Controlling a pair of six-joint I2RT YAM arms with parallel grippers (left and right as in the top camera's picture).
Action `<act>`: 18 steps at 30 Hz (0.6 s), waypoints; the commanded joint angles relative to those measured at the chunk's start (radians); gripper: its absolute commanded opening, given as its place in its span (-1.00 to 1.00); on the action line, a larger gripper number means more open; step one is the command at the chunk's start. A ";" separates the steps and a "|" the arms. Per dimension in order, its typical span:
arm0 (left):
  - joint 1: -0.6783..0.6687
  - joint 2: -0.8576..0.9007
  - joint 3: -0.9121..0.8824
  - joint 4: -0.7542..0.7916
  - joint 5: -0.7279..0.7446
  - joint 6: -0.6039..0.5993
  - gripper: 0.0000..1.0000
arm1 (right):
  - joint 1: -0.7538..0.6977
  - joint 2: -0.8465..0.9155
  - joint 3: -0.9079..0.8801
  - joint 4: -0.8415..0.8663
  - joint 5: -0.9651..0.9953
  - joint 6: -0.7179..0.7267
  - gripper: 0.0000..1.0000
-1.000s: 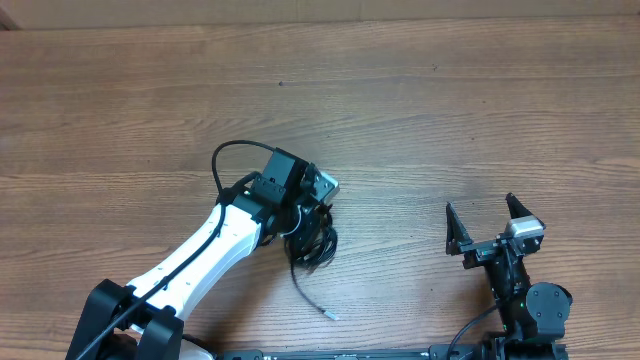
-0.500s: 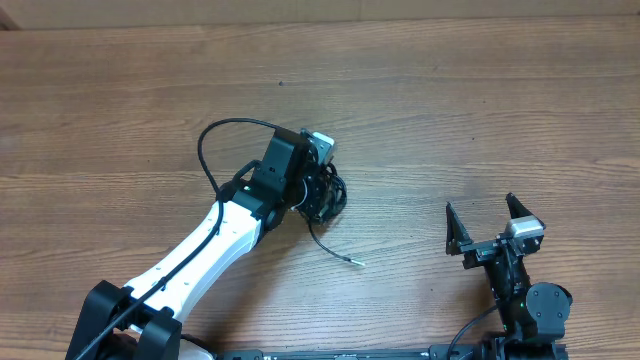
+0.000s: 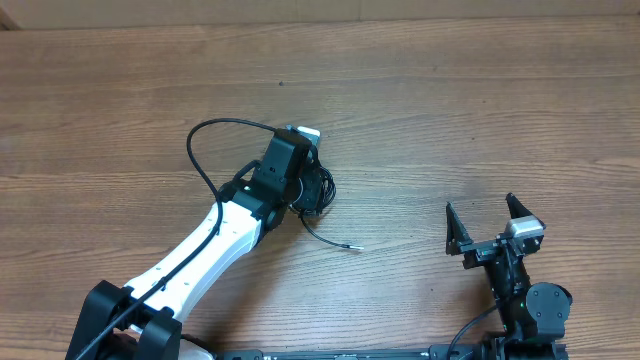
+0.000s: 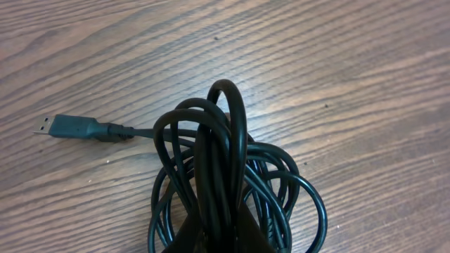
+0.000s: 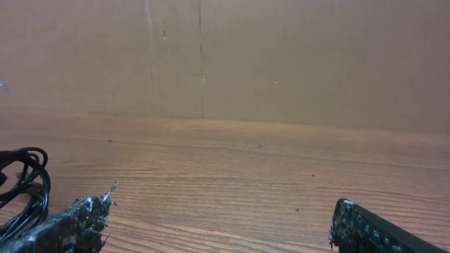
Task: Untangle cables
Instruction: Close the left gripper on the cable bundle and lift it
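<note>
Table [image 3: 480, 110]: bare wood, nothing on it but the job.

Left arm [image 3: 215, 245] reaches out to mid-table, wrist over the cables [image 3: 320, 190]. Left gripper [image 4: 214, 232] is clamped on the upper part of the bundle. In the wrist view the cords run straight into the closed jaws. Can't tell whether the bundle is resting on the wood or hanging just above it.

Right gripper [image 3: 480, 212] is parked near the right front edge, well apart from the cables, jaws spread wide, holding nothing. Its wrist view only catches a few loops at the far left.

Bundle is a tight coil, with many loops stacked and crossing, and one tall loop standing over the rest. One strand runs out of the mass.

One loose tail [image 3: 330, 238] trails from the coil toward the right arm's side and lies flat on the wood. It ends in a USB plug [image 4: 70, 128], free and clear of the loops.

Progress: early, I'd say. Done: coil gripped, one end exposed. Left: basically all of the untangling. Likely needs the right arm on the free plug end while the left anchors the coil.
</note>
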 commanded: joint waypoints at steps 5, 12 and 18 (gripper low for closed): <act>-0.005 0.006 0.025 0.008 -0.035 -0.087 -0.92 | -0.003 -0.009 -0.010 0.004 0.010 0.003 1.00; -0.005 0.006 0.023 -0.002 -0.032 -0.087 -0.92 | -0.003 -0.009 -0.010 0.004 0.010 0.003 1.00; -0.005 0.006 0.023 -0.019 -0.032 -0.087 -0.91 | -0.003 -0.009 -0.010 0.004 0.010 0.003 1.00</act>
